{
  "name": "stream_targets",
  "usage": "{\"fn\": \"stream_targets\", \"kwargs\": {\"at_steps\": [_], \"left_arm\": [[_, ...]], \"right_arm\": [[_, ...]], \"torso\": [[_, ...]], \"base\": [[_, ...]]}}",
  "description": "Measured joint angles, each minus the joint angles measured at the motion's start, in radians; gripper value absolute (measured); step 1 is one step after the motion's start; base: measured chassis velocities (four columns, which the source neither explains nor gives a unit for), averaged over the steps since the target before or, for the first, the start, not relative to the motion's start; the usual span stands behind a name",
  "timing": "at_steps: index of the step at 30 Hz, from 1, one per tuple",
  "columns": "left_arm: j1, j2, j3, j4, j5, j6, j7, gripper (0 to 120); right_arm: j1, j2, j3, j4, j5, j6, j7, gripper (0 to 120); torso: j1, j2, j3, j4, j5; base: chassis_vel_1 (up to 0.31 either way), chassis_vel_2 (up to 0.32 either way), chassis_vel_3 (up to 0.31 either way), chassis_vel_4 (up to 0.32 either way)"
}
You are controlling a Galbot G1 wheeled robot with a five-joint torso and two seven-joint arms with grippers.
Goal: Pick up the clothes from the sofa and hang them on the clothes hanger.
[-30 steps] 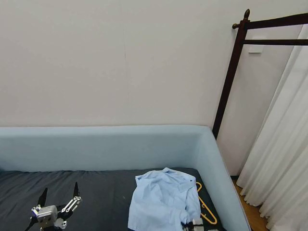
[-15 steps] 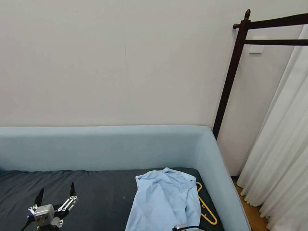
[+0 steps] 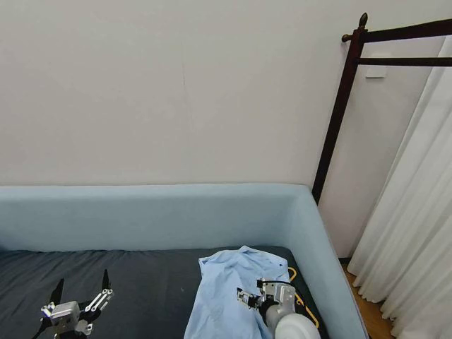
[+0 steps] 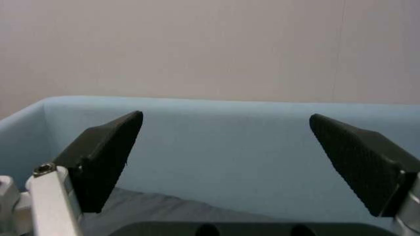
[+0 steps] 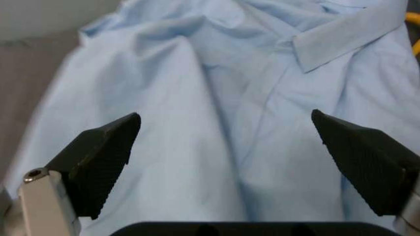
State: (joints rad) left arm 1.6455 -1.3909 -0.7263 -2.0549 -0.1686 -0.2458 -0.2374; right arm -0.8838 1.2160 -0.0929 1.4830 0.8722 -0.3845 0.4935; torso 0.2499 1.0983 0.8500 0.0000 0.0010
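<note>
Jaws stand wide on both grippers, the right gripper [image 3: 256,292] low over the one blue shirt [image 3: 220,286] at the right end of the sofa [image 3: 155,212], the left gripper [image 3: 82,280] over its left seat.

Three cameras, one pale-blue fabric sofa [image 3: 311,233]
Head and left wrist face its backrest [image 4: 229,142]; right wrist looks closely down on its crumpled light-blue shirt [image 5: 217,123].

Black wedge-shaped jaws on both arms, finely textured pads [image 4: 357,152], silver bracket [image 4: 49,201] beside the left jaws with a screw head [image 4: 43,169], rounded white housing [image 3: 295,329] behind the right jaws
</note>
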Motion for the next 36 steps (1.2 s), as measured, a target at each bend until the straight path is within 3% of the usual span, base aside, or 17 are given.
{"fn": "stream_targets", "kwargs": {"at_steps": [1,5,11,20,22,31,36], "left_arm": [[0.000,0.000,0.000,0.000,0.000,0.000,0.000,100],[0.015,-0.002,-0.022,-0.007,0.000,-0.001,0.000,100],[0.028,-0.011,-0.033,-0.015,0.000,-0.008,0.000,100],[0.039,-0.036,-0.023,-0.033,0.020,-0.017,-0.001,100],[0.039,-0.038,-0.022,-0.034,0.022,-0.017,0.000,100],[0.040,-0.044,-0.015,-0.036,0.030,-0.019,-0.004,100],[0.037,-0.040,-0.015,-0.034,0.030,-0.019,-0.007,100]], "right_arm": [[0.000,0.000,0.000,0.000,0.000,0.000,0.000,100],[0.054,0.045,0.011,-0.221,-0.192,0.033,-0.165,100],[0.055,0.058,0.018,-0.288,-0.280,0.041,-0.218,91],[-0.014,0.036,0.021,-0.252,-0.363,0.018,-0.242,52],[-0.020,0.033,0.021,-0.246,-0.369,0.020,-0.244,49],[-0.031,0.022,0.027,-0.232,-0.395,0.085,-0.247,12],[-0.056,-0.008,0.029,-0.150,-0.367,0.123,-0.248,0]], "torso": [[0.000,0.000,0.000,0.0000,0.0000],[0.000,0.000,0.000,-0.0003,0.0000],[0.000,0.000,0.000,-0.0002,0.0000],[0.000,0.000,0.000,-0.0004,0.0001],[0.000,0.000,0.000,-0.0004,0.0001],[0.000,0.000,0.000,-0.0003,0.0001],[0.000,0.000,0.000,-0.0002,0.0002]], "base": [[0.000,0.000,0.000,0.000],[0.000,0.000,0.000,0.000],[0.000,0.000,0.000,0.000],[0.000,0.000,0.000,0.000],[0.000,0.000,0.000,0.000],[0.000,0.000,0.000,0.000],[0.000,0.000,0.000,0.000]]}}
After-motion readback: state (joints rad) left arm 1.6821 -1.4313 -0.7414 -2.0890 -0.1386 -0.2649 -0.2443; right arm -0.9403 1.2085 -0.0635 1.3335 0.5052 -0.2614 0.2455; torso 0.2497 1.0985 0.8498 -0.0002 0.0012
